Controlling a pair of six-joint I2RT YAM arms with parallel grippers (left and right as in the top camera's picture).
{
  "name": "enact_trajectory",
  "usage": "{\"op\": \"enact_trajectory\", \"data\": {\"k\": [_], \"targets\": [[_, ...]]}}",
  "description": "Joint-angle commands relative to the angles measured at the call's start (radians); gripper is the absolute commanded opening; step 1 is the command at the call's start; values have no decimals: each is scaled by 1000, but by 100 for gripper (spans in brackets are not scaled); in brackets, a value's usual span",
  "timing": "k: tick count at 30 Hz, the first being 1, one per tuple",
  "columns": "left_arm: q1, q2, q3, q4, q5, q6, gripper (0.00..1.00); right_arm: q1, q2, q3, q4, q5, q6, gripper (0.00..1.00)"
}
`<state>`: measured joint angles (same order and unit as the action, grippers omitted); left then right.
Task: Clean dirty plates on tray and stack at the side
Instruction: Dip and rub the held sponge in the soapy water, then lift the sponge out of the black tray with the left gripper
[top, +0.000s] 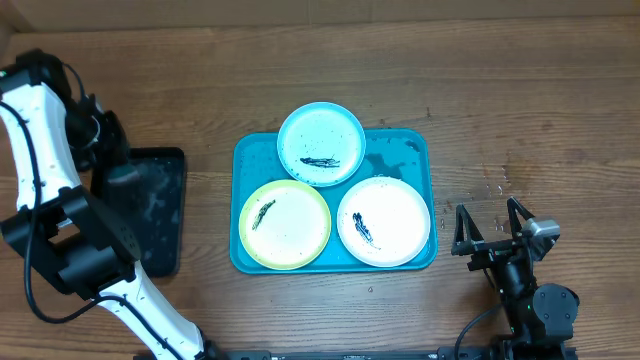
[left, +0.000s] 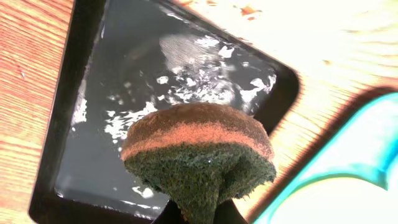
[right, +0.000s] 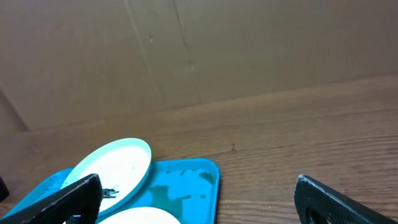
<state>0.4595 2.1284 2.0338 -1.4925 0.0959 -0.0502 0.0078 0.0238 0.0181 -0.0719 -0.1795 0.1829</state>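
Note:
The turquoise tray (top: 402, 147) lies mid-table with three smeared plates on it: a light-blue-rimmed one (top: 320, 144) at the back, a yellow-green-rimmed one (top: 285, 224) front left, and a white one (top: 384, 221) front right. My left gripper (top: 120, 172) is shut on a dark green and brown sponge (left: 199, 155) and holds it over a black tray (left: 124, 81). My right gripper (top: 490, 228) is open and empty, right of the turquoise tray. The right wrist view shows the light-blue plate (right: 118, 165), the white plate's edge (right: 149, 216) and the tray's corner (right: 186, 180) between the open fingers (right: 196, 202).
The black tray (top: 158, 210) holds water and foam and lies left of the turquoise tray (left: 367, 143). Bare wooden table (top: 520, 100) lies to the right and at the back. Water drops (top: 495, 178) mark the wood near my right gripper.

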Motion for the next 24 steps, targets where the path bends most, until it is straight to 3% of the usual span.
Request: {"op": "enact_trajectory", "data": {"k": [1, 5, 11, 18, 24], "targets": [[-2, -15, 51, -43, 89, 2, 4, -3, -1, -10, 5, 2, 0, 100], [-2, -15, -35, -13, 9, 11, 4, -3, -1, -10, 5, 2, 0, 100], [3, -14, -208, 44, 28, -1, 4, -3, -1, -10, 6, 2, 0, 100], [24, -58, -92, -106, 35, 2, 4, -3, -1, -10, 5, 2, 0, 100], [25, -241, -109, -80, 22, -5, 4, -3, -1, -10, 6, 2, 0, 100]]}}
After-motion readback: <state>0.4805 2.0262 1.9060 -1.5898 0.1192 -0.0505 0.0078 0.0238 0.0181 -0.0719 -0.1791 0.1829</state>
